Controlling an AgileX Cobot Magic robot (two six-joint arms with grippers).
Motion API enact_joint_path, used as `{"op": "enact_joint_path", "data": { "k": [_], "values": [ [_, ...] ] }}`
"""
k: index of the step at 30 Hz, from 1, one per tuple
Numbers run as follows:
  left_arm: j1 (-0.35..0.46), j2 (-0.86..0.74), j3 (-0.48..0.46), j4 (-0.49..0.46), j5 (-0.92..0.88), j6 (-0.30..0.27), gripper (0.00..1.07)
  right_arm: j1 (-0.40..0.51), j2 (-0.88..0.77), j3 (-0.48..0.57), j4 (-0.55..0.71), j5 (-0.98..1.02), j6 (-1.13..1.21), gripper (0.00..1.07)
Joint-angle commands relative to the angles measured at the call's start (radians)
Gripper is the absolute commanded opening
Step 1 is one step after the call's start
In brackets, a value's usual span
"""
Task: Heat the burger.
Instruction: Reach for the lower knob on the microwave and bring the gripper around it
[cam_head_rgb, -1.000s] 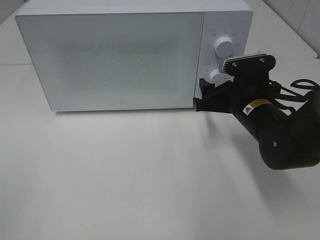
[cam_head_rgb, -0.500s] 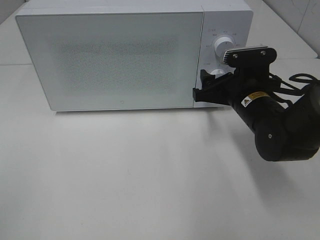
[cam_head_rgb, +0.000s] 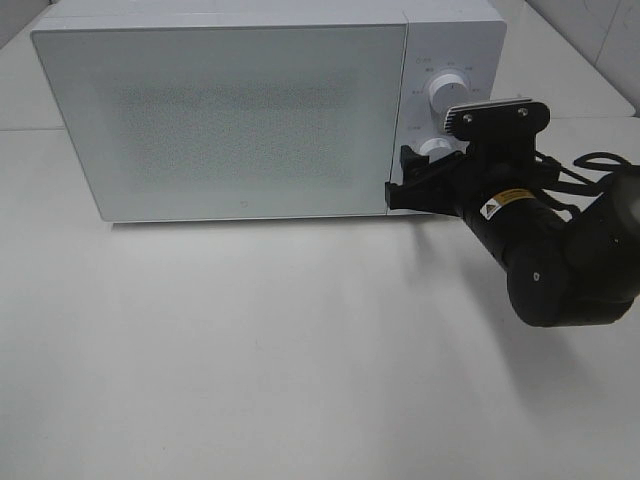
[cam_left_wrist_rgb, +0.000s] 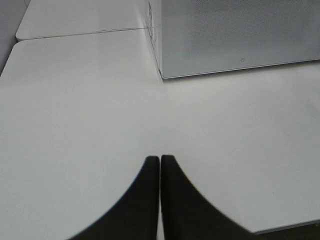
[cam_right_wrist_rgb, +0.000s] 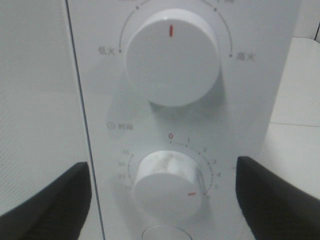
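Edging up and closer to the microwave (cam_head_rgb: 230, 110) over the past second, my right pincer (cam_head_rgb: 402, 182) hangs spread wide, one finger to either side of the lower knob (cam_right_wrist_rgb: 169, 185), neither touching it. My left pincer (cam_left_wrist_rgb: 160, 170) sits clenched, empty, above the tabletop (cam_left_wrist_rgb: 75, 125). With the door (cam_head_rgb: 220, 190) closed, I cannot tell where the burger is.

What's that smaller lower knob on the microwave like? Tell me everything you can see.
The lower knob is a round, glossy white dial, plastic by its look, set on the microwave control panel below a larger knob. Its red marker sits clockwise of the red zero on the number scale. The right gripper stands open before it, a finger to each side, apparently not touching.
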Motion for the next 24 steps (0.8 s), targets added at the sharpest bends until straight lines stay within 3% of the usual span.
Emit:
{"op": "enact_joint_path", "data": {
  "k": [1,24],
  "values": [
    [0.001,-0.006,0.003,-0.003,-0.012,0.003,0.0,0.003,0.024,-0.007,-0.002,-0.026,0.016,0.73],
    [0.001,-0.006,0.003,-0.003,-0.012,0.003,0.0,0.003,0.043,-0.047,-0.01,-0.033,0.016,0.73]
  ]
}}
